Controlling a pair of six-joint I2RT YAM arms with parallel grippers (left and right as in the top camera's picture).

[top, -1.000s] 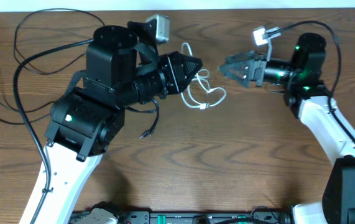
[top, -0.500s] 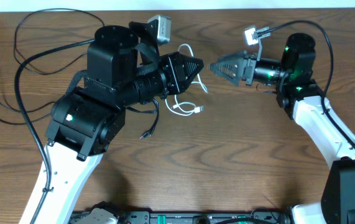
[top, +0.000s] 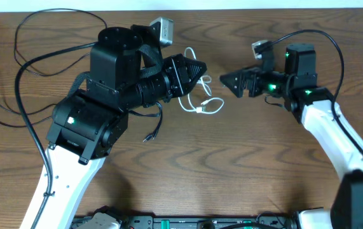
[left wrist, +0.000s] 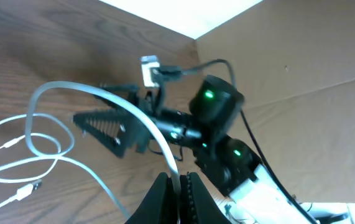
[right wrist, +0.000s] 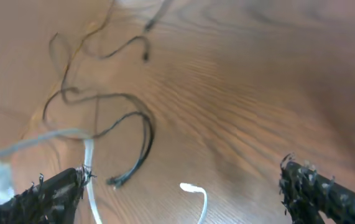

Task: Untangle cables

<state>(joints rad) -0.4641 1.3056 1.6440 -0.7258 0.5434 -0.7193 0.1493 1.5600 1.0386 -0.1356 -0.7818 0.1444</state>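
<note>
My left gripper (top: 204, 65) is shut on the white cable (top: 199, 109) and holds it lifted over the table's middle; in the left wrist view the cord (left wrist: 46, 93) runs up between the closed fingertips (left wrist: 178, 179). Its loops and plug end hang just below in the air. My right gripper (top: 227, 81) hangs open to the right of the white cable, pointing at it, with nothing between its fingers (right wrist: 53, 194). The white plug end (right wrist: 187, 186) shows between them in the right wrist view. Black cables (top: 17, 76) sprawl at the far left, one end (top: 150, 132) under my left arm.
The bulky left arm (top: 105, 95) covers much of the left-centre table. A cardboard wall (left wrist: 301, 56) stands behind the right arm. Bare wood (top: 232, 165) fills the front half. Black cable loops (right wrist: 102, 106) lie beyond the open right fingers.
My right gripper has swung back and dropped slightly toward the white cable, its wrist turned. The white loops hanging in the air have swung a little. The left arm has held still.
</note>
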